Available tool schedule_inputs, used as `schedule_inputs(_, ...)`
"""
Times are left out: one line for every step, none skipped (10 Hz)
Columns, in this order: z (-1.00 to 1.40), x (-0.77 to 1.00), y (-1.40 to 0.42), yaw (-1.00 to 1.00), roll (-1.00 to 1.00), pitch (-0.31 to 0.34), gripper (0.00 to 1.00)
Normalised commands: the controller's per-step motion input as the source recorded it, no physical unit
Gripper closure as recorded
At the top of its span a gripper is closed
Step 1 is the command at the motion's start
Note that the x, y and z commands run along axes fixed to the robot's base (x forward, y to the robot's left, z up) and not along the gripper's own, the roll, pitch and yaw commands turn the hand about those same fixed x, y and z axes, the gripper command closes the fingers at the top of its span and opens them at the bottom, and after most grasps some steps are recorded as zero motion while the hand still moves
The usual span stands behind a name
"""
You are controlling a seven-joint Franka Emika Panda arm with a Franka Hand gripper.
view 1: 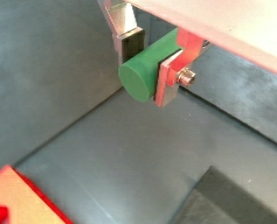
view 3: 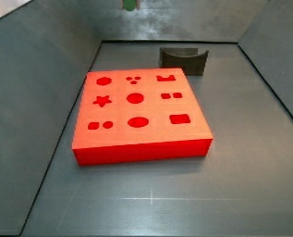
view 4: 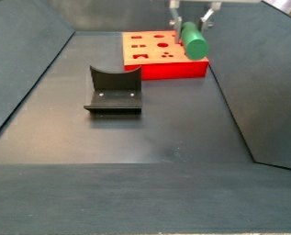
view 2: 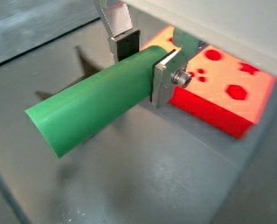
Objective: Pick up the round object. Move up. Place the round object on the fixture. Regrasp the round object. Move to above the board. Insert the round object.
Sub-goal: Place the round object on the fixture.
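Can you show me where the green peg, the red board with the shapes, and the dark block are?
green peg (view 2: 88,109), a wrist view, middle of its side, held in the gripper (view 2: 144,68).
red board (view 3: 136,139), a side view, bare top.
fixture (view 4: 112,101), a side view, its base plate.

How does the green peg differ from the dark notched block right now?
The green peg is bright green and round; the notched block is dark grey-brown and angular, with a curved notch in its top. The peg is off the floor, clamped between the claw's fingers near the red board; the block stands on the floor, apart from the board. In both side views the peg looks smaller than the block. Both are far smaller than the board.
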Motion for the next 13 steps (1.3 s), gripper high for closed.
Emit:
schedule_inputs(-0.16, 1.0, 0.09, 0.35, 0.14, 0.005, 1.0)
schedule_inputs(-0.15, 1.0, 0.08, 0.26, 0.13, 0.007, 1.0)
schedule_inputs(-0.13, 1.0, 0.07, 0.13, 0.11, 0.014, 1.0)
schedule_inputs(-0.13, 1.0, 0.07, 0.1, 0.11, 0.019, 1.0)
schedule_inputs(-0.12, 1.0, 0.06, 0.08, 0.12, 0.027, 1.0)
schedule_inputs(-0.11, 1.0, 0.05, 0.06, 0.14, 0.038, 1.0)
schedule_inputs(-0.1, 1.0, 0.04, 0.06, 0.15, 0.046, 1.0)
schedule_inputs(-0.09, 1.0, 0.03, 0.06, 0.16, 0.056, 1.0)
schedule_inputs(-0.08, 1.0, 0.02, 0.06, 0.17, 0.07, 1.0)
schedule_inputs(0.4, 1.0, -0.53, -0.1, -1.0, -0.016, 1.0)
schedule_inputs(0.42, 1.0, -0.55, -0.11, -1.0, -0.013, 1.0)
schedule_inputs(0.37, 1.0, -0.37, -0.12, -1.0, 0.012, 1.0)
schedule_inputs(0.27, 0.93, -0.28, -0.12, -1.0, 0.016, 1.0)
